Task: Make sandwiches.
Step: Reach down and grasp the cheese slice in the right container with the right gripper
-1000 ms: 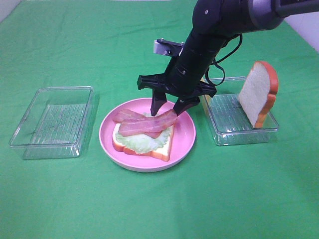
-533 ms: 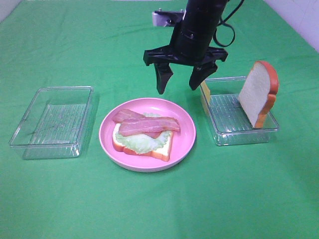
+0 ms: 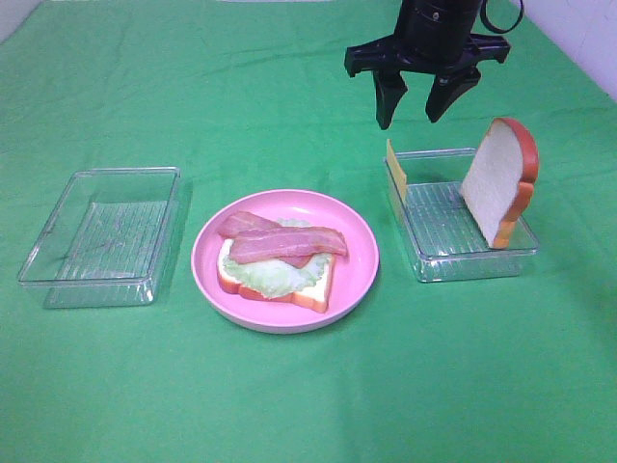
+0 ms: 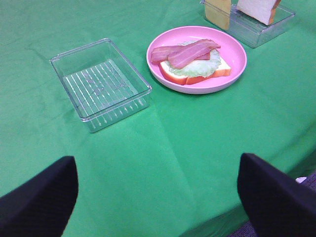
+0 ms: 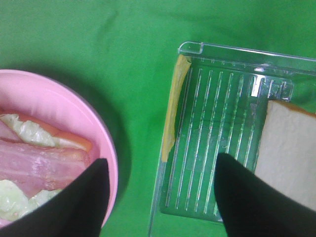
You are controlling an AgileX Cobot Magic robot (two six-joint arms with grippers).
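1. Right pincer (image 3: 409, 118) hangs with its jaws apart and nothing between them. It is above the far left corner of the clear ribbed plastic tray (image 3: 472, 265) on the right of the green-clothed desk (image 3: 289, 386).
2. Left pincer (image 4: 157, 159) is spread wide and holds nothing, at the near left, well apart from everything.
3. The half-built sandwich (image 3: 278, 262) lies flat on the round pink plate (image 3: 359, 260) in the middle. It is a white toy bread base with orange-brown crust, pale green lettuce and two reddish bacon strips on top.
4. The thin yellow-orange cheese square (image 3: 395, 166) stands on edge against the tray's left wall, its top above the rim. A second white toy bread slice (image 3: 494, 183) leans upright at the tray's right end.
5. The cheese looks light, thin and probably bendy. I would pinch its exposed top edge across the flat faces, gently, since a hard squeeze could buckle it and a smooth face may slip.
6. The bread slice seems light and stiffer. The upper crust, gripped face to face, looks the safest hold, but because it only leans, a nudge could topple it.
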